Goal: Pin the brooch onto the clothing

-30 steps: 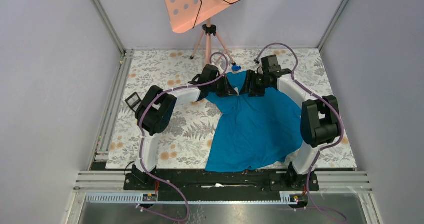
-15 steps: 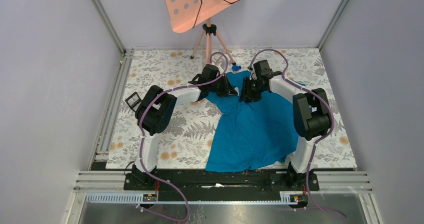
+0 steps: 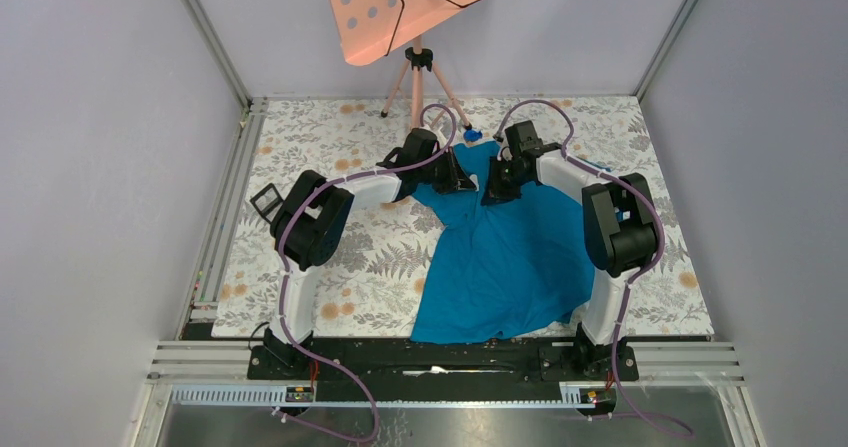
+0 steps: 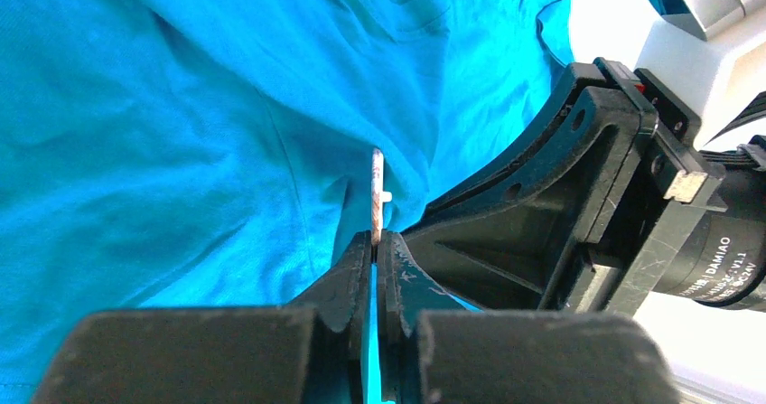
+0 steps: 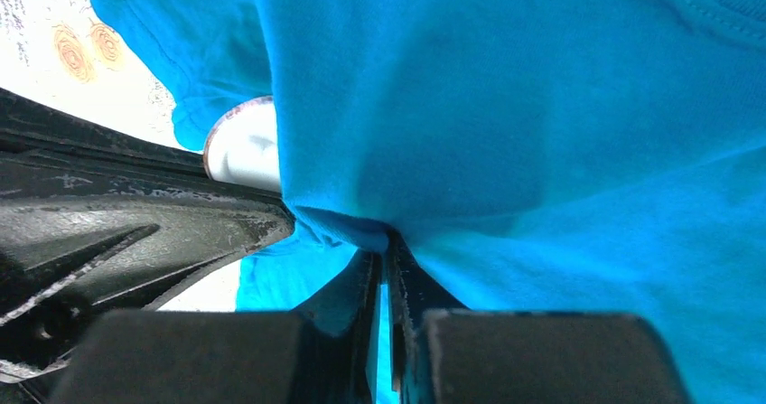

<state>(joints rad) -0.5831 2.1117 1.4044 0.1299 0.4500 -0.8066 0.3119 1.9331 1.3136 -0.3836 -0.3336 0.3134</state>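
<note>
Right pincer (image 5: 387, 248) just swung in and clamped shut on T-shirt (image 3: 510, 257) fold near collar. Left pincer (image 4: 377, 241) pinching brooch (image 4: 377, 187) edge-on, just beside that fold. I judge fabric now braced; pinning push comes next.

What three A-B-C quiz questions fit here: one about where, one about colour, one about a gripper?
1. Where is the brooch? A in the left gripper; B in a cup; C under a book.
2. What colour is the T-shirt? A red; B teal-blue; C yellow.
3. What is the right gripper doing? A gaping open; B pinching T-shirt fabric; C holding a spoon.
Answers: A, its fingertips clamp the disc's edge; B, plainly teal-blue; B, fabric sits between its shut fingers.
</note>
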